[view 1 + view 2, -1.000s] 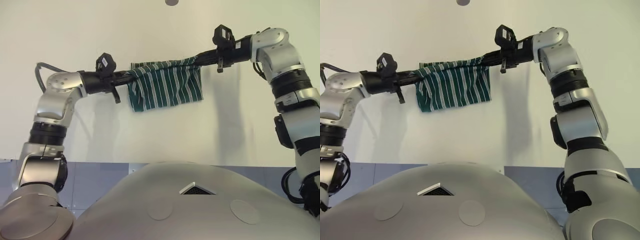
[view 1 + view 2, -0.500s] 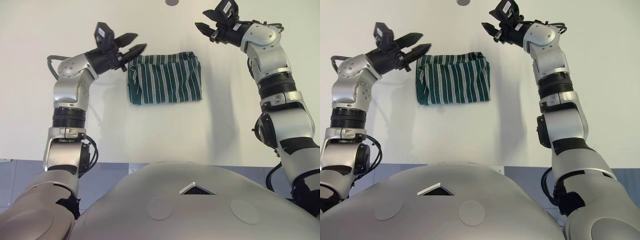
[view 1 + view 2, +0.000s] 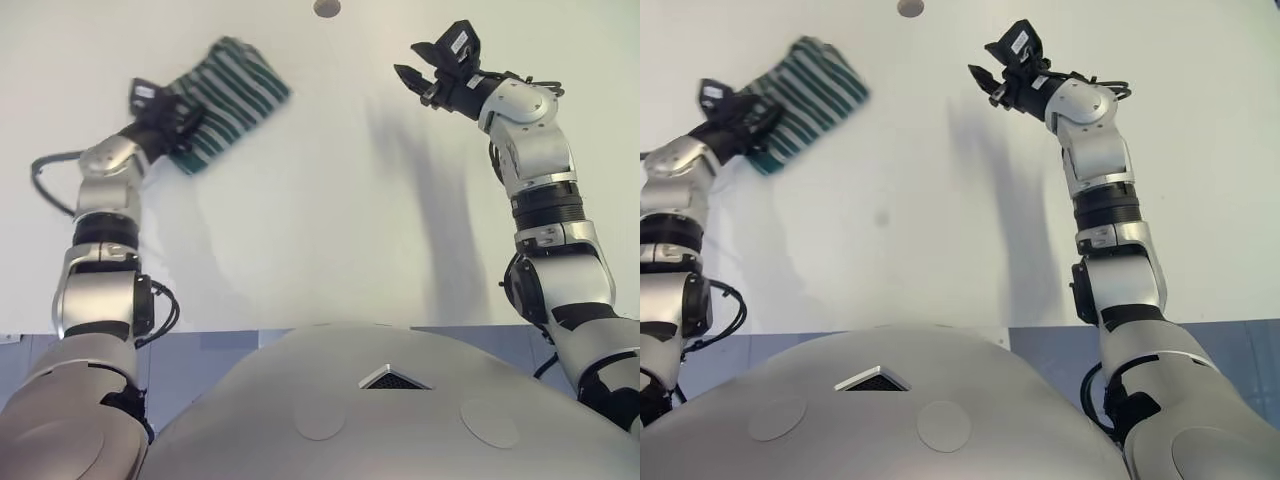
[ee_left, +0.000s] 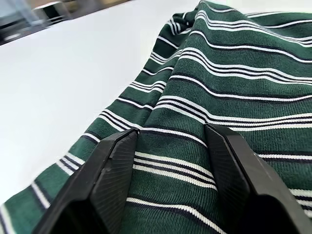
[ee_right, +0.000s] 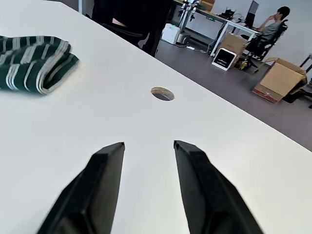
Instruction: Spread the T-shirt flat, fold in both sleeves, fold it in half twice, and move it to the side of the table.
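The folded green T-shirt [image 3: 228, 92] with white stripes lies at the far left of the white table [image 3: 330, 210], turned at a slant. My left gripper [image 3: 176, 124] is part open, pressed on its near left end. In the left wrist view the two black fingers [image 4: 114, 170] are apart, with a ridge of the striped cloth [image 4: 243, 73] between them. My right gripper [image 3: 410, 60] hangs open above the far right part of the table, well apart from the shirt. Its wrist view shows nothing between its fingers [image 5: 105, 170] and the folded T-shirt [image 5: 34, 63] farther off.
A round cable hole [image 3: 326, 8] sits in the table near its far edge, between the two grippers. Beyond that edge the right wrist view shows a floor with cardboard boxes [image 5: 278, 80] and chairs.
Both grippers let go of the shirt and it lay folded mid-table. The left gripper then pressed on it and pulled it to the far left, turning it. The right gripper stayed open.
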